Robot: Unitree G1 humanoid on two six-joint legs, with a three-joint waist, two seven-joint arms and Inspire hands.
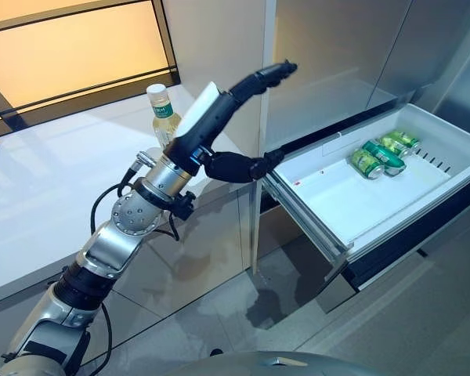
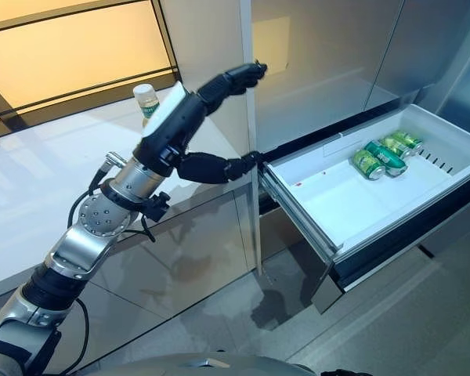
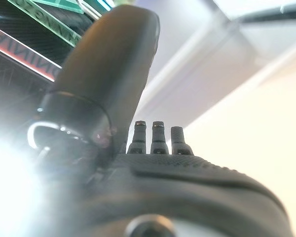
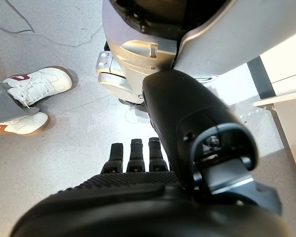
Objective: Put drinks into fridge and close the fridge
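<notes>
4 green cans [image 1: 384, 153] lie on their sides in the far corner of the white fridge drawer [image 1: 329, 200], which stands pulled out, well beyond the left hand's fingertips. That drawer is the largest thing in view; its left side edge sits just past the tip of the thumb, and whether thumb and drawer touch cannot be told. Above the drawer, grey fridge doors [image 1: 337, 55] rise out of the top of the head views, cut off. Beside and behind the hand runs a white counter [image 1: 55, 188], under a glowing amber panel.

1 clear bottle [image 1: 164, 113] with a white cap stands upright on the counter, directly behind the left hand [image 1: 211, 129]; its lower part is hidden by the wrist. The left hand is raised in the air with fingers stretched out straight and thumb spread apart, holding nothing.

The right hand [image 4: 138, 163] shows only in its own wrist view, fingers straight, pointing at a grey floor; beyond its fingers, 2 white shoes [image 4: 32, 101] of a person are cut off at the edge.
</notes>
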